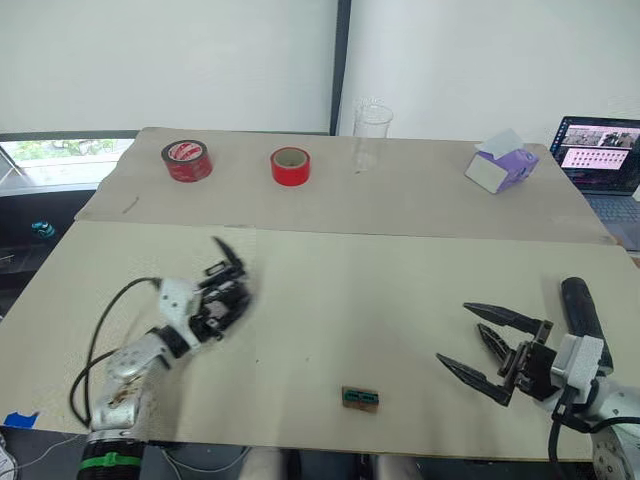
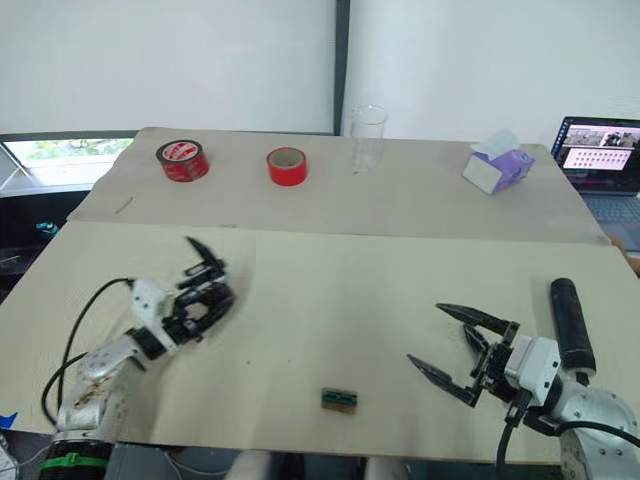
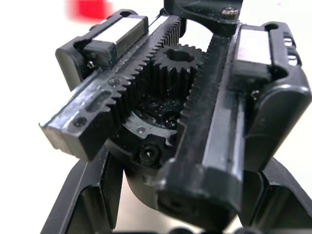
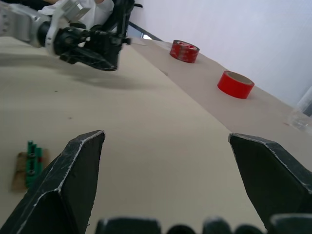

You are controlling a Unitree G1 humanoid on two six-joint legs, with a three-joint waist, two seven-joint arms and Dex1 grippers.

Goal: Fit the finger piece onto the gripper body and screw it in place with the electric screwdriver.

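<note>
Above the table (image 1: 330, 330), my left gripper (image 1: 222, 285) clamps the gripper body (image 3: 175, 122); my right gripper (image 1: 478, 340) hangs spread wide beside the electric screwdriver (image 1: 581, 310).

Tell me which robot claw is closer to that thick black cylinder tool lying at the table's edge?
Right. The open right gripper sits just beside the thick black cylindrical electric screwdriver; the left gripper, clamped on the blocky black gripper body, is far across the table.
</note>
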